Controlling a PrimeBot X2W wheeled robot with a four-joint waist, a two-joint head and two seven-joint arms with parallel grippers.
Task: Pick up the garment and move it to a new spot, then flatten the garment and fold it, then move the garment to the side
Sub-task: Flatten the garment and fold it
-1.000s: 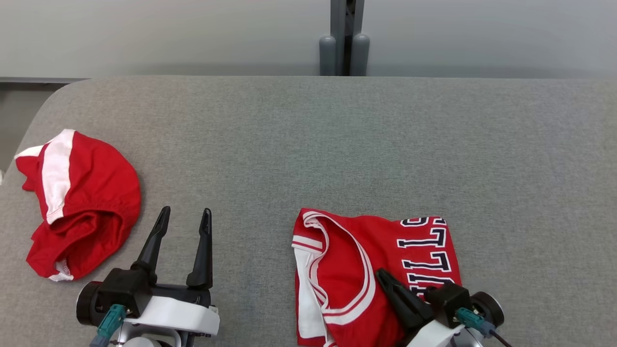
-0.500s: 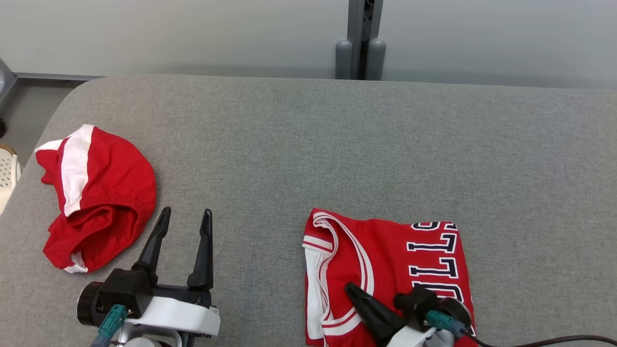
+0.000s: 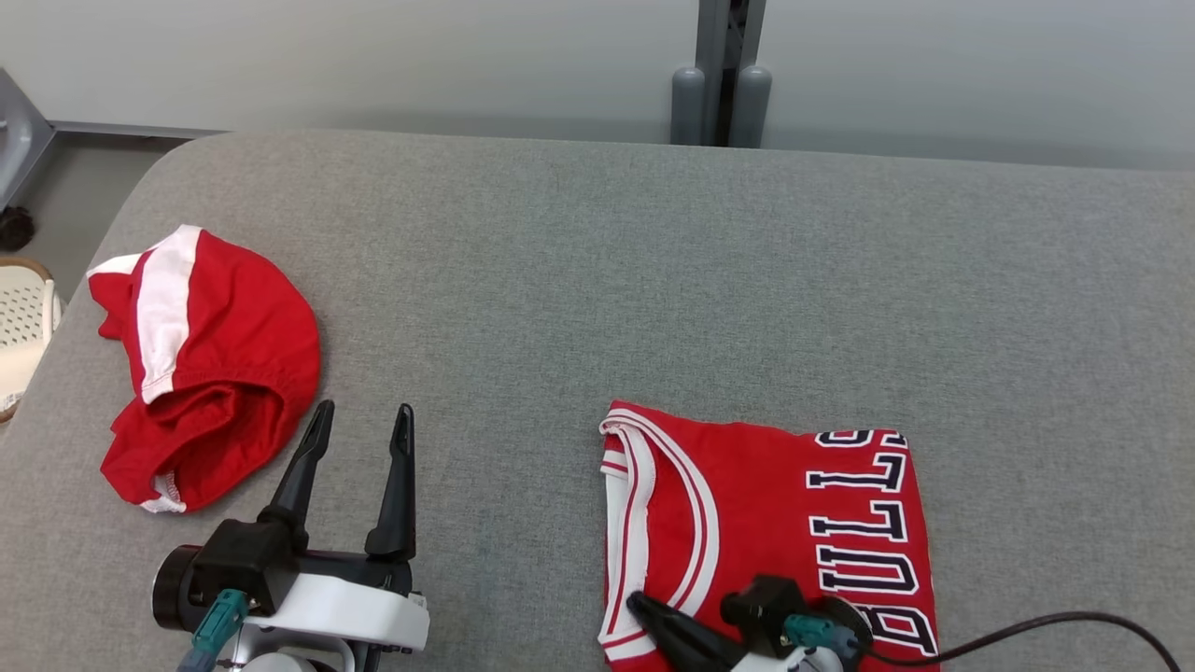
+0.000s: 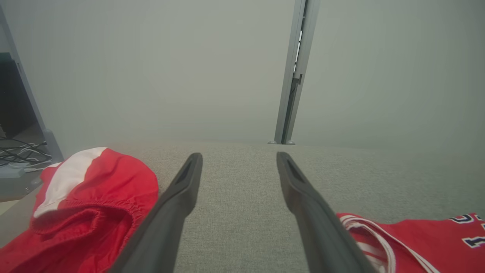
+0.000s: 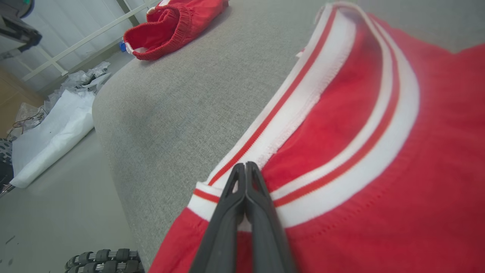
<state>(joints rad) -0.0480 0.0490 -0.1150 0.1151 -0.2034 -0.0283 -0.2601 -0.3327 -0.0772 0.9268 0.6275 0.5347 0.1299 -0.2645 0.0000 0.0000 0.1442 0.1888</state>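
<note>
R gripper (image 3: 644,605) is at the jersey's near-left corner, fingers pressed together. In the R wrist view its tips (image 5: 245,167) sit on the white-and-red trim. No cloth shows betw. them, so prob. pressing or dragging, not pinching.

Jersey (image 3: 775,513) lies flat on the grey table (image 3: 597,261), folded to a compact rectangle w/ the lettering up on its right part and the neck trim along its left edge. Judging by that, pick-up, flatten and fold look done. What's left is the shift to the side, or it's under way; can't tell if this spot is final.

L gripper (image 3: 362,411) hovers left of the jersey, well apart from it, fingers spread wide, nothing betw. them, pointing at bare table.

Red shorts (image 3: 215,355) lie crumpled further left of the jersey and a bit farther back, not folded. Likely another garment waiting.

Containers: only one seen, a pale perforated basket (image 3: 23,327) off the table, far left of the jersey past the shorts. Mostly cut off by the frame edge, so contents can't be told. Neither garment is in it.
</note>
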